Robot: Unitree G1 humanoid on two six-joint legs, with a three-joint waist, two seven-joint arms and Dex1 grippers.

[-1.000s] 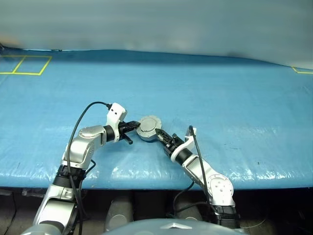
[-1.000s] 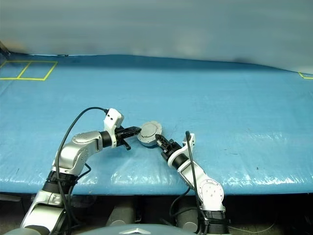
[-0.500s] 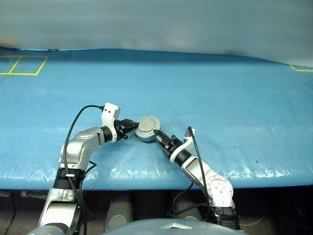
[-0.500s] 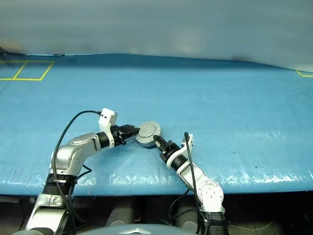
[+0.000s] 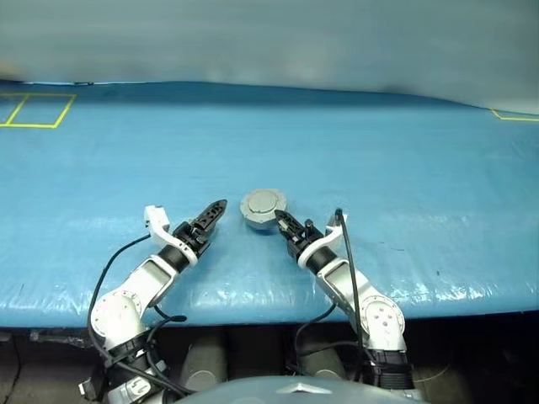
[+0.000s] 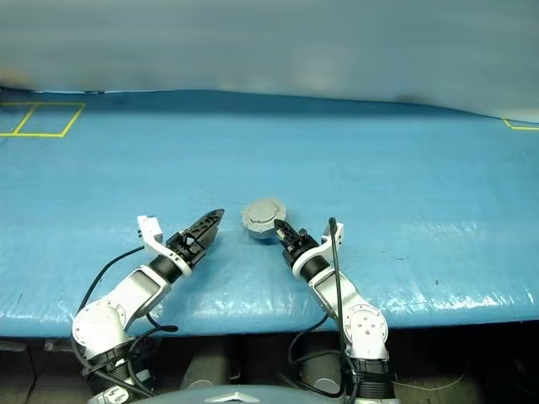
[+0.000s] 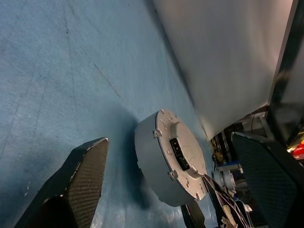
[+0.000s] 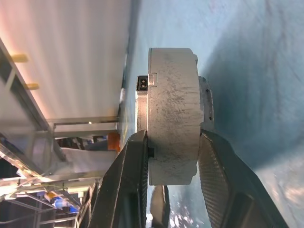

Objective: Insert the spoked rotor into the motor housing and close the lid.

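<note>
Where lit: wrinkled blue tabletop (image 5: 404,160), grey wall (image 5: 269,38) behind.

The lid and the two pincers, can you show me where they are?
lid (image 5: 263,203): left eye view, raised centre circle.
left pincer (image 5: 214,212): left eye view, between its fingertips.
right pincer (image 8: 172,147): right wrist view, between its fingers, gripping the motor housing.

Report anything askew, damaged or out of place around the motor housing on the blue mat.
Nothing stands out. The motor housing sits on the blue mat with its lid shut flush, with no gap or tilt. The right claw clamps the housing by its sides, and the left claw stands open and apart from it.
</note>
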